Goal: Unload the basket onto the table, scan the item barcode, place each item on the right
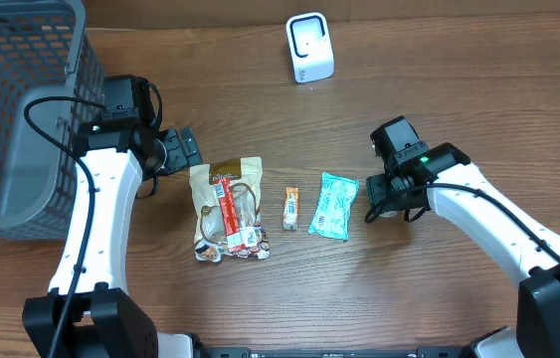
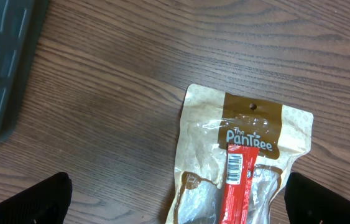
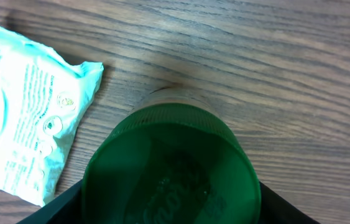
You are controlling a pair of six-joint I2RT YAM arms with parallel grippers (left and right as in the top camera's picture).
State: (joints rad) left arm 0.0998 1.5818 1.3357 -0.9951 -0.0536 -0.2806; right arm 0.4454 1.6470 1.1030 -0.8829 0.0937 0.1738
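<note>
A round green lid (image 3: 170, 163) of a container fills the bottom of the right wrist view. My right gripper (image 3: 168, 202) is opening around it, a dark finger at each side. From overhead the gripper (image 1: 385, 196) hides that container, just right of a teal packet (image 1: 333, 206). A white barcode scanner (image 1: 309, 47) stands at the back of the table. My left gripper (image 2: 181, 202) hangs open over the top of a tan PanTree pouch (image 2: 249, 130) with a red bar (image 2: 237, 186) lying on it, barcode up.
A grey mesh basket (image 1: 11, 109) fills the far left, close behind my left arm. A small orange packet (image 1: 290, 207) lies between the pouch (image 1: 228, 209) and the teal packet. Bare wood stretches along the table's right side and front.
</note>
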